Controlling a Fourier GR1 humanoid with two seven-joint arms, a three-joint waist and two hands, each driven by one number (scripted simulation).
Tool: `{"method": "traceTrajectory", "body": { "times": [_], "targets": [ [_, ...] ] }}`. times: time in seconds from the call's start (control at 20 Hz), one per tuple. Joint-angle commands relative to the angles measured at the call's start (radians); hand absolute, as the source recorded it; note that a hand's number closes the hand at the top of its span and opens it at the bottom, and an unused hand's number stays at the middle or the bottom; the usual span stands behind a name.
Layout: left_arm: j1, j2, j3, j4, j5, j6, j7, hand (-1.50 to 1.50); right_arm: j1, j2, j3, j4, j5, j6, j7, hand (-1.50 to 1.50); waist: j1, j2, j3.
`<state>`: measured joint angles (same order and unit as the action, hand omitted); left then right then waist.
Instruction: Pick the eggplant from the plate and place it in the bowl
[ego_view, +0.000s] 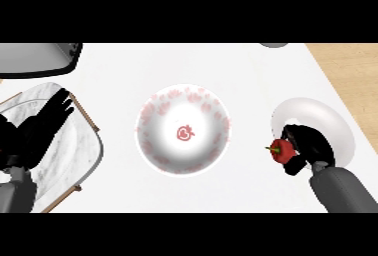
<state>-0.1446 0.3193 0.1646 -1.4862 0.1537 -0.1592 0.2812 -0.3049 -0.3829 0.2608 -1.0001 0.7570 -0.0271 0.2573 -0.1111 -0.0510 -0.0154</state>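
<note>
A small red vegetable with a green stem (281, 150) sits in my right hand (310, 145), whose fingers and thumb curl round it. The hand holds it at the left edge of the white plate (317, 112), just off the plate's rim toward the bowl. The white bowl with a red pattern (210, 107) stands at the counter's middle, left of the hand, with nothing in it. My left hand (40, 127) rests open, fingers up, at the far left.
A marble tray with a wooden rim (70, 155) lies under the left hand. A grey appliance (37, 57) stands at the back left. A small grey object (275, 45) shows at the back edge. The counter ends at the right (328, 70).
</note>
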Motion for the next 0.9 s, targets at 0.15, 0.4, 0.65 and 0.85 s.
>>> {"method": "traceTrajectory", "body": {
  "times": [0.15,0.4,0.65,0.85],
  "targets": [
    [0.035,0.009,0.018,-0.008,0.006,-0.009,-0.021,0.0,0.211,-0.054,0.082,-0.455,0.033,0.003,0.078,1.5,-0.017,0.006,0.005],
    [0.033,-0.004,0.012,-0.014,-0.007,0.012,-0.016,0.0,0.278,-0.098,0.127,-0.789,0.075,0.084,0.23,1.5,-0.024,0.006,0.004],
    [0.044,-0.019,-0.018,-0.045,-0.024,0.013,-0.013,0.0,0.327,-0.152,0.138,-1.153,0.1,0.232,0.43,1.5,0.007,0.014,0.006],
    [0.008,-0.013,-0.031,-0.064,-0.012,-0.003,0.02,0.0,0.341,-0.146,0.169,-1.451,0.101,0.384,0.626,1.5,0.043,0.028,0.009]
  ]
}}
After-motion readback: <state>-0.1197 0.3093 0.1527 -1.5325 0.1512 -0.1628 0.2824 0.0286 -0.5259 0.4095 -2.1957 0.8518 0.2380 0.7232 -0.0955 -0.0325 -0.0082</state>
